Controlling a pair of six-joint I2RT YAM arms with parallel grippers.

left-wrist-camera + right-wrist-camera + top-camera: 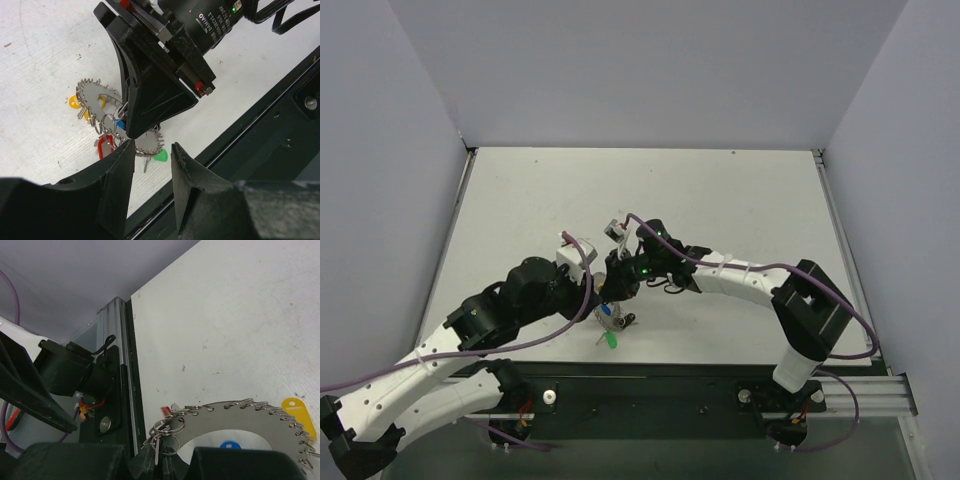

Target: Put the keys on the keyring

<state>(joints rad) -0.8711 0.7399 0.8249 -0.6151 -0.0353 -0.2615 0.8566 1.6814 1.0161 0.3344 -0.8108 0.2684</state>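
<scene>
Keyring is hanging in the right gripper above the white matte table, near its front edge and just ahead of the black rail. It's showing as a thin, flat silver arc fringed with small toothed silver pieces. Glossy plastic tags are hanging off it: yellow tag, green tag, red tag, plus a blue round bit. Small wire split rings are bunching at one end of the arc. Single keys aren't telling apart from the fringe.

White print on the right arm's black motor housing is reading roughly "DAMIAO"; the rest is too small.

Right gripper is reaching in from the right, wrist pitched down, its black wedge tip touching the ring cluster. Its fingers are pinching tight, with a thin silver piece from the split rings between them.

Left gripper is coming in from the left, meeting the right one tip to tip just beside the keyring. Its textured black fingers are sitting at a middling gap, gripping nothing.
</scene>
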